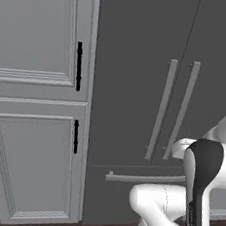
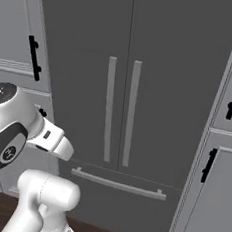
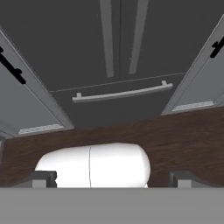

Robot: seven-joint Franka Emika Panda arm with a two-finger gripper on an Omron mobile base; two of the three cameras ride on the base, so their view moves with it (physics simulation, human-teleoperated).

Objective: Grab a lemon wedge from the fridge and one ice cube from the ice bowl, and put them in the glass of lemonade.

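While both doors of the fridge point(image 2: 125, 89) are closed, nothing is done: the lemon wedge is presumably inside, unseen. The gripper point(image 3: 112, 179) is spread wide and empty, well back from the vertical handles point(image 2: 119, 111).

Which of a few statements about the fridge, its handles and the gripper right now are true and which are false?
1. Both doors of the fridge are closed. True.
2. The two vertical bar handles sit at the outer edges. False: they stand side by side at the middle seam.
3. A horizontal drawer handle runs below the doors. True.
4. The gripper holds a lemon wedge. False: its jaws are open and empty.
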